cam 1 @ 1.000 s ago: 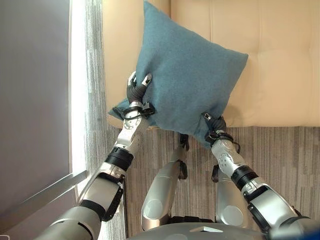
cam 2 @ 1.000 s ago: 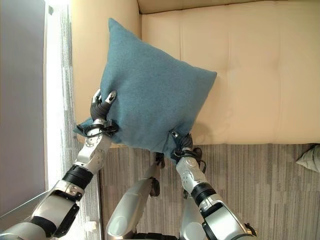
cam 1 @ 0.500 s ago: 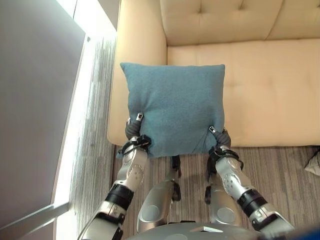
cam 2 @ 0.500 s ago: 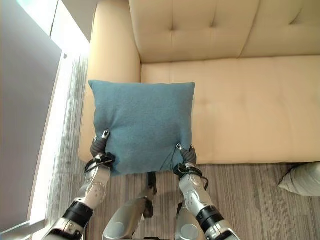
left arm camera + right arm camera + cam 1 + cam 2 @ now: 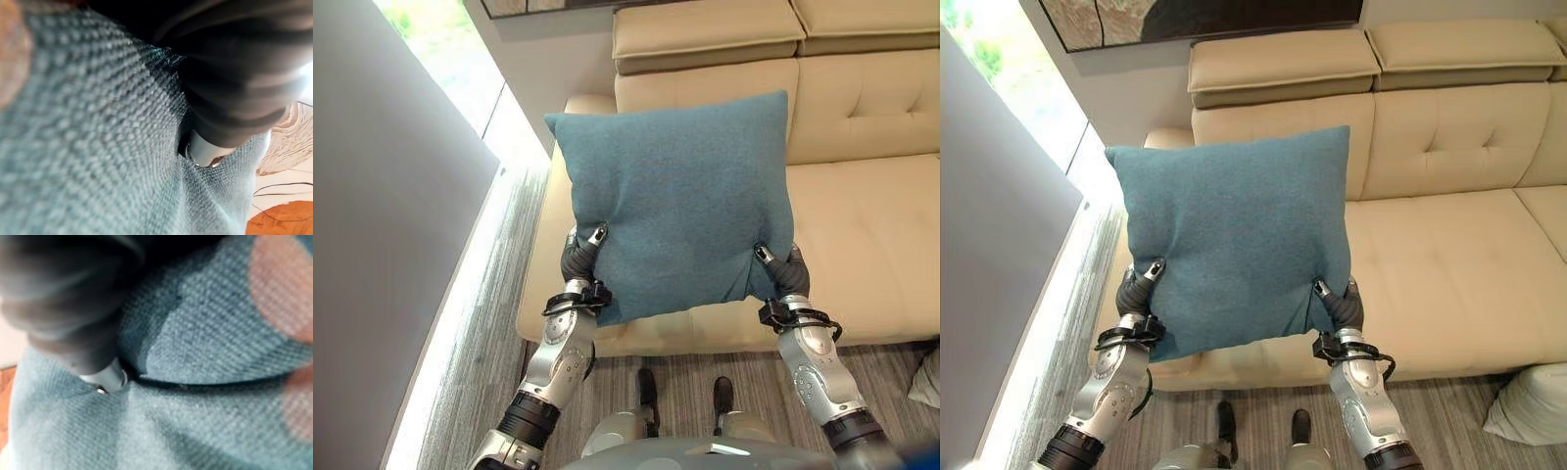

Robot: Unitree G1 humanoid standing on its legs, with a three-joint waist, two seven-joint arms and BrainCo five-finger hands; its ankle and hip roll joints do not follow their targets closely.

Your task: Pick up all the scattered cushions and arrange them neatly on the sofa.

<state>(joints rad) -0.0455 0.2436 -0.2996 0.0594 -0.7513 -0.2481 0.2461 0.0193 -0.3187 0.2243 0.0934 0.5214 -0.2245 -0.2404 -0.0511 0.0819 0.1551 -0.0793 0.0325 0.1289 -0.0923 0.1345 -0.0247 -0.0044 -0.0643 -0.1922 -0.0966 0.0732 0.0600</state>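
At about 9 o'clock a tall bright window (image 5: 440,39) runs beside a grey wall panel (image 5: 382,245), with striped grey carpet (image 5: 499,294) below it. The left hand (image 5: 579,262) pinches the lower left corner of a square teal woven-fabric cushion (image 5: 675,206), thumb on the front face and fingers behind the cloth. The cushion is held upright in the air at the centre, in front of the left end of a cream tufted leather sofa (image 5: 1449,264), covering its armrest and part of the backrest. The right hand (image 5: 781,275) clamps the cushion's lower right corner the same way; its wrist view shows a finger pressed into the teal weave. At 12 o'clock a dark framed picture (image 5: 1205,20) hangs above the sofa. At 4 o'clock a pale grey cushion (image 5: 1533,406) lies on the carpet just beside the sofa's front.
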